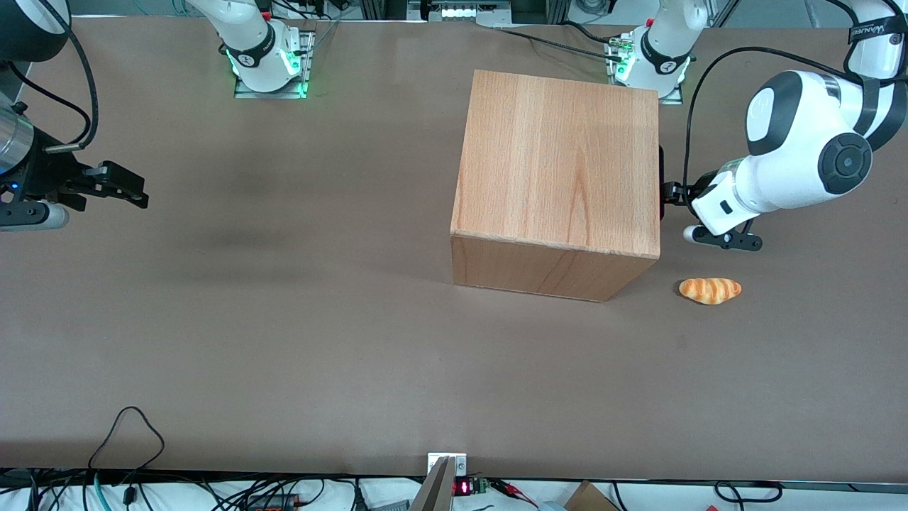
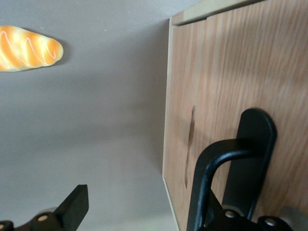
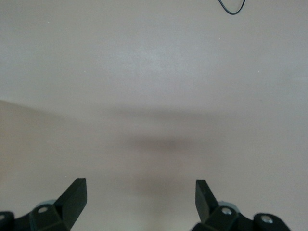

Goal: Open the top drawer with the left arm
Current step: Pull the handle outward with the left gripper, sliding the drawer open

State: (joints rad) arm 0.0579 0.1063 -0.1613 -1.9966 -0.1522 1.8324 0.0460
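Note:
The beech cube cabinet (image 1: pixel 560 156) stands on the brown table, its drawer side facing the working arm's end. The top drawer's front panel (image 2: pixel 226 72) looks flush with the cabinet, with its long black bar handle (image 2: pixel 256 159) on it. The handle's edge also shows in the front view (image 1: pixel 661 186). The left arm (image 1: pixel 794 152) reaches in front of the drawer. Its black gripper (image 1: pixel 672 193) is open, jaws wide apart (image 2: pixel 142 199). One finger (image 2: pixel 209 178) lies against the panel at the handle. The other finger (image 2: pixel 76 204) hangs over bare table.
A toy bread roll (image 1: pixel 709 290) lies on the table in front of the cabinet's drawer side, nearer the front camera than the gripper; it also shows in the left wrist view (image 2: pixel 26 48). A black cable (image 1: pixel 691 106) loops from the arm above the table.

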